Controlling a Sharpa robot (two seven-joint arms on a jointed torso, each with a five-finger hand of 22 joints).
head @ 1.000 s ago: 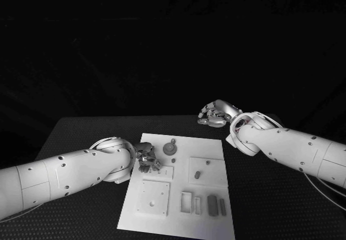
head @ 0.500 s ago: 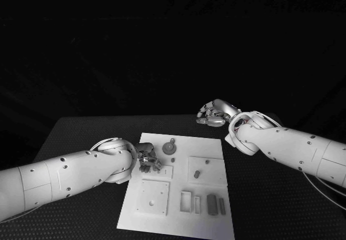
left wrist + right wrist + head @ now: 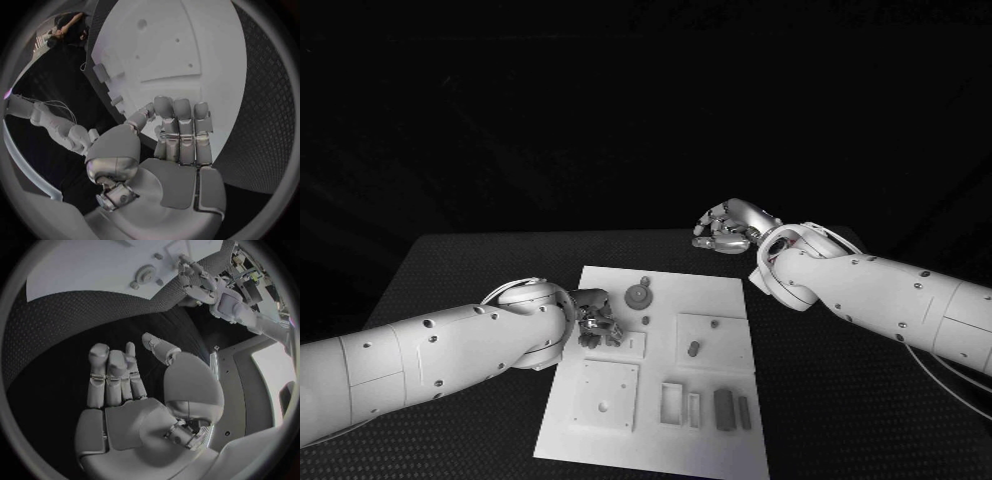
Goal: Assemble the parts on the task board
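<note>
The white task board (image 3: 718, 300) lies in the middle of the black table. On it are a round toothed part (image 3: 638, 296), a small peg (image 3: 648, 321), an oval part (image 3: 694, 349) on a raised square plate, and two dark bars (image 3: 724, 408) near the front edge. My left hand (image 3: 596, 320) hovers over the board's left edge beside the round part; in the left wrist view the left hand (image 3: 175, 145) has its fingers curled and most likely holds something. My right hand (image 3: 728, 228) hangs over bare table past the board's far right corner. In its wrist view the right hand (image 3: 125, 385) is empty.
A square plate with small holes (image 3: 606, 395) sits at the board's near left, and two narrow slots (image 3: 672, 403) sit at its near edge, right of centre. The right wrist view shows the board (image 3: 94, 270), the round part (image 3: 147, 274) and my left hand (image 3: 197, 280). Black table (image 3: 459, 270) surrounds the board.
My left arm has shifted slightly, the hand edging a little further over the board's left edge. The right hand has stayed where it was.
</note>
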